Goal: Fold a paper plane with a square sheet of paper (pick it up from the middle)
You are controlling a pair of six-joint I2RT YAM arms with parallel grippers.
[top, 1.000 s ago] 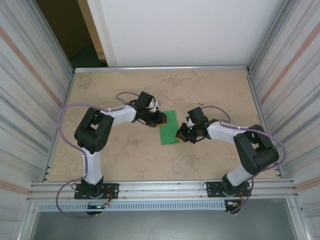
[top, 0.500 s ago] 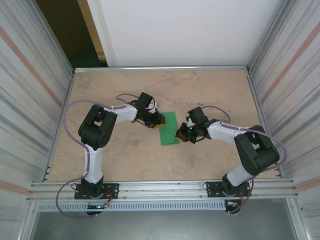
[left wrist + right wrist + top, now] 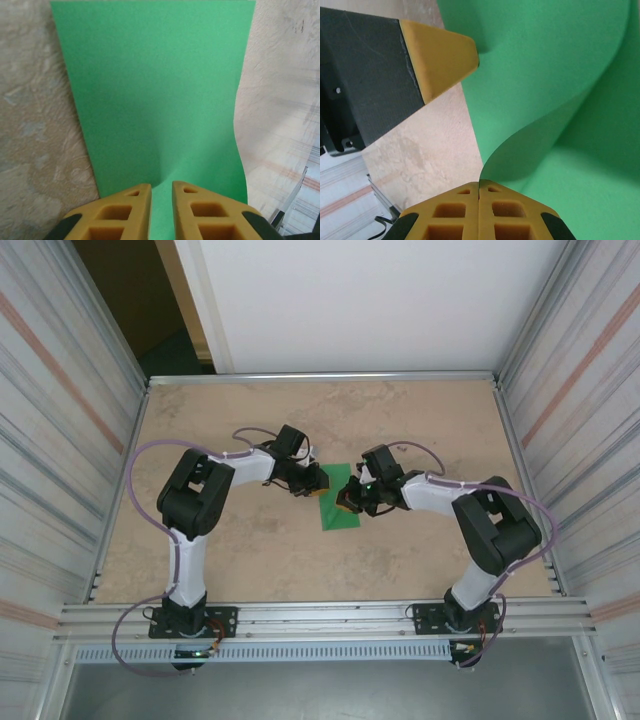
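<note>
We see the square sheet of paper [image 3: 335, 513] bright green and unmarked, shading darker beneath its curl. Yellow-orange pads [image 3: 122, 215] tip the black left gripper [image 3: 161, 199] and right gripper [image 3: 479, 186]. The table [image 3: 250, 550] is mottled beige, marbled with grey. The arms [image 3: 245, 468] are white with black joints, their cables [image 3: 128, 480] lilac. The side walls [image 3: 50, 440] are ribbed silver-grey, faintly striped orange.

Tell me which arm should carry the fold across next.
Right, probably. The right gripper is shut on the square sheet of paper, its edge lifted and curling; the left gripper sits slightly open at the opposite edge.
</note>
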